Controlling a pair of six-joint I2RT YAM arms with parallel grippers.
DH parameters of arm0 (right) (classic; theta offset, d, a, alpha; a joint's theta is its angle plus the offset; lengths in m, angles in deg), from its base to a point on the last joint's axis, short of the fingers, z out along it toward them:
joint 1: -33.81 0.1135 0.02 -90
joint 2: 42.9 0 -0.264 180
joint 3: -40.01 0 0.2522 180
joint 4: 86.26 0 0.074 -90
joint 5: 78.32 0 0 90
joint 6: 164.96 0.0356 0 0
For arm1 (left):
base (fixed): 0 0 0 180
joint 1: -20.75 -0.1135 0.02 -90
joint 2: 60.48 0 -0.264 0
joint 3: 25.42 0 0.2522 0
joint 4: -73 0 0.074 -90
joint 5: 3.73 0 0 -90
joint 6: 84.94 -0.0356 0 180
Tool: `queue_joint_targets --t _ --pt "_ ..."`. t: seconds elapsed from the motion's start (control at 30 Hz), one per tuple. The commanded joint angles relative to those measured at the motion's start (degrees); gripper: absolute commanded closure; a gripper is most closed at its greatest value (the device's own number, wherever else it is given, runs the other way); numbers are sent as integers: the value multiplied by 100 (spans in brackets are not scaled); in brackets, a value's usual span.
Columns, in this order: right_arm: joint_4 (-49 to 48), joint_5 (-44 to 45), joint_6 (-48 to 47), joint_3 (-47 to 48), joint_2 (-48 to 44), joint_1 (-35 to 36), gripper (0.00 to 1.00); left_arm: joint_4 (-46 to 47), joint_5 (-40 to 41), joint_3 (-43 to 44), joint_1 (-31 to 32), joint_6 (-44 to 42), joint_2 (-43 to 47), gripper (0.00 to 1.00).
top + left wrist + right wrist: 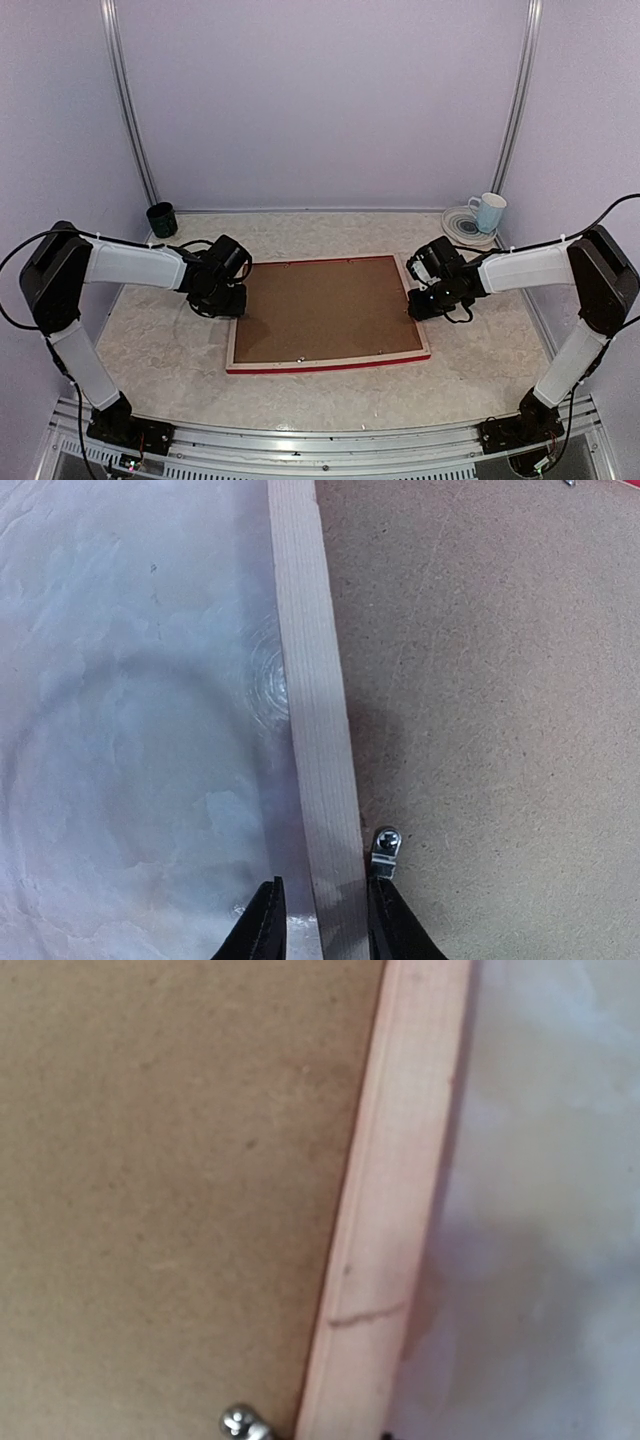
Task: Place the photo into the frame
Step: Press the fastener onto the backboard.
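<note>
From above, the red rectangular wooden picture frame (328,364) lies face down mid pale marbled worktop (160,350), brown fibreboard backing (325,308) up; left gripper (222,300) at its left edge, right gripper (428,303) at its right. Left wrist: fingers (262,930) straddle its pale rail. Right wrist: I cannot tell the grip.

The pale marbled table (160,350) carries the frame (330,363) lying back-up, a dark cup (162,219) and a saucer (455,226).

Robotics lab cell, lilac enclosure walls (320,100), aluminium corner rails (130,110), left arm (130,265), right arm (530,268) bolted at desk (330,395) edge.
</note>
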Motion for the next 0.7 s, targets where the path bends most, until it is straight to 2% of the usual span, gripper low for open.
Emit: queue_joint_targets --t 0.0,0.4,0.67 --pt "59 113 -92 -113 21 55 78 -598 393 205 -62 -99 210 71" --pt "35 90 -110 -131 -6 55 78 -462 442 226 10 -119 18 71" --pt "20 79 -114 -140 4 55 78 -92 206 242 70 -147 446 71"
